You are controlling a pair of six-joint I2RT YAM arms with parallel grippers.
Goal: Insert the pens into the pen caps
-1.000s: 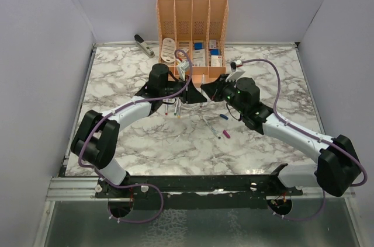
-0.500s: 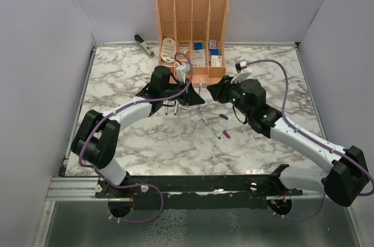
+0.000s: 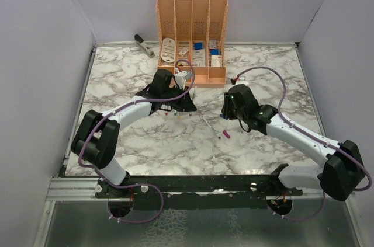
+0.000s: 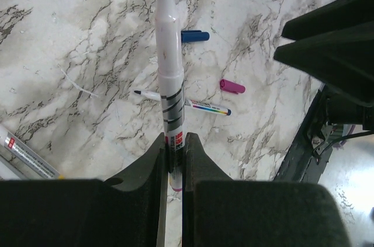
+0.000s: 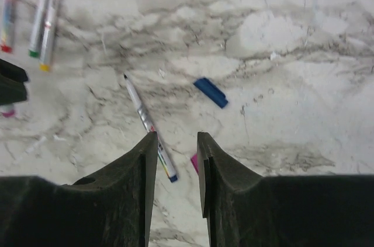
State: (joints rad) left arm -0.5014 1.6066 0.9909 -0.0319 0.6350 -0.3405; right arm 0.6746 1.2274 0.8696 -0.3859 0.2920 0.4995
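At the far left rear of the marble surface point(image 3: 123, 142) lies a stapler point(image 3: 143, 45), apart from the work. The left fingers point(image 4: 162, 145) are clamped tight on the lower barrel of a white pen point(image 4: 166, 66), whose bare dark reddish tip points away from the wrist, out over the middle of the surface. Just under that arm lie three capped pens point(image 5: 36, 10) side by side, ends in red, green and yellow, so part of the job looks done. Behind them stands an orange organiser point(image 3: 191, 10) holding small boxes. Toward the centre lies a thin pen point(image 5: 147, 119), uncapped and flat on the surface, then a blue cap point(image 5: 210, 92) near it and a magenta cap point(image 4: 232, 86) a little nearer the arms, each lying loose and apart from the other. The right fingers point(image 5: 153, 145) hover over this group, partly spread with nothing between them; the magenta cap shows just below their gap in the wrist view. The step in hand appears to be fetching a cap for the held pen. The next move calls for the right fingers to lower around one cap, probably the magenta one, though the colour match is hard to judge, close on it, lift it, and line its open end up with the pen tip.
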